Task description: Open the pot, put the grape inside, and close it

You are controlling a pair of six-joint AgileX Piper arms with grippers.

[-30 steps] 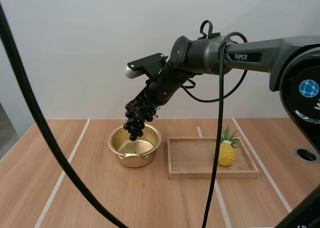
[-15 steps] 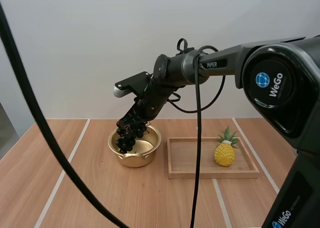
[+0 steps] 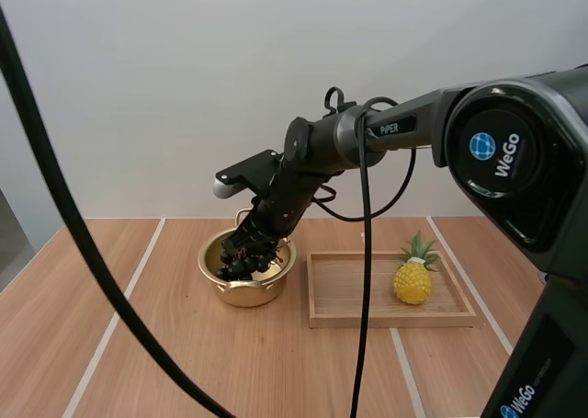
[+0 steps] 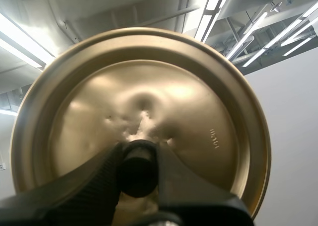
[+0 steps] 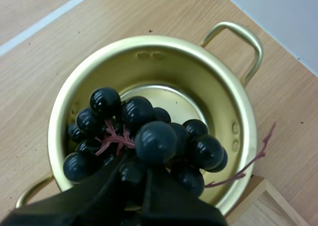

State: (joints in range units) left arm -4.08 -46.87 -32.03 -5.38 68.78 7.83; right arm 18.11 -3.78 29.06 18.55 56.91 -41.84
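The right arm comes in from the right, elbow high and forearm sloping down, so the right end effector point(image 3: 246, 251) hangs just over the open pot point(image 3: 248, 295), its fingers pinched on the top of the bunch of grapes point(image 3: 239, 265); the berries hang below it inside the rim, close to the wall on one side. To its right lies a wooden tray point(image 3: 367, 319) holding a pineapple point(image 3: 412, 281), with bare counter point(image 3: 175, 363) in front. The left end effector point(image 4: 138, 172) clamps the knob point(image 4: 137, 161) of the lid point(image 4: 198, 97)

There is one pot point(image 3: 246, 295). There is one lid point(image 4: 149, 82). There is one bunch of grapes point(image 5: 155, 142). There is one tray point(image 3: 386, 321) and one pineapple point(image 3: 413, 281).
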